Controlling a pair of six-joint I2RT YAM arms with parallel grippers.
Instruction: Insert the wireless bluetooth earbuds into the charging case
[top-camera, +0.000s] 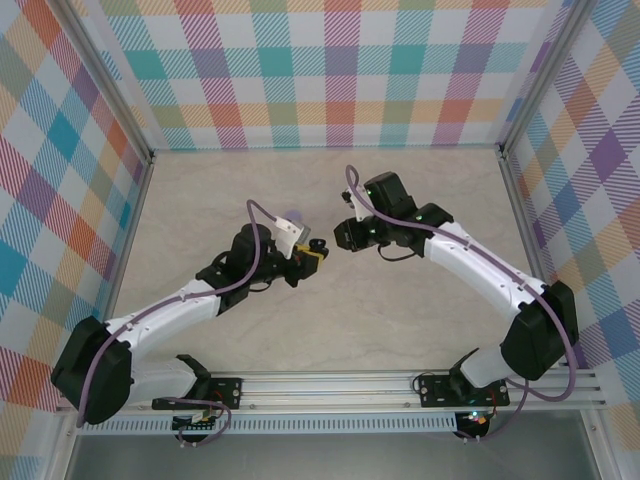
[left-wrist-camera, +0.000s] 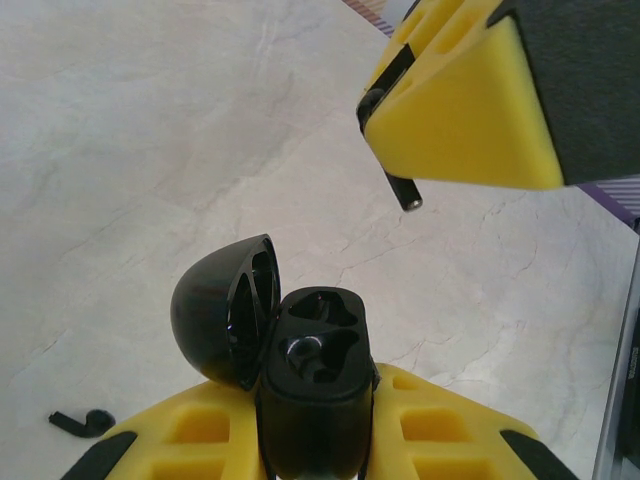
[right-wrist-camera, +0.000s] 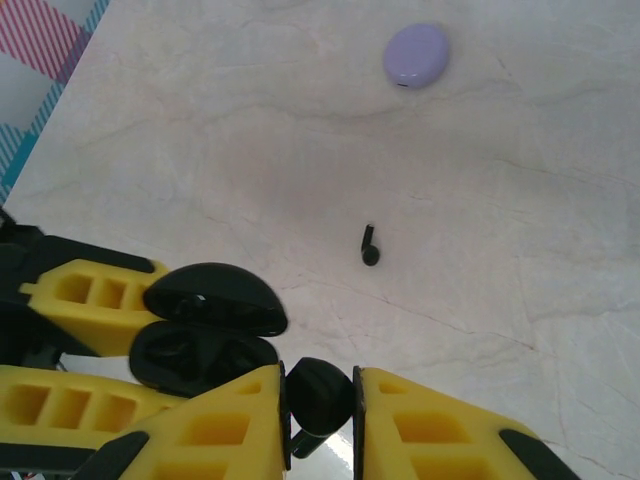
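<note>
Your left claw is clamped narrow on the black charging case, with a yellow finger pressed against each side of the body. The case's lid is swung open to the left in the left wrist view, and the two moulded wells face up toward that camera.

Your right claw is pinched nearly closed on a black earbud. Its rounded head is caught between the two yellow pads and its stem hangs out below them. From the left wrist camera, that stem pokes out under the right claw's finger, above and to the right of the open case. There is a clear gap of tabletop between the stem and the wells, so they are apart, not touching. From the right wrist camera the held bud sits just to the right of the case's open rim. In the overhead view the two claws meet tip to tip near the middle of the marble-look table.

A second black earbud lies loose on the table beyond both claws, between them and the closed lavender case. In the left wrist view this bud lies flat at the lower left, below the open lid and just beside the left claw's finger.
</note>
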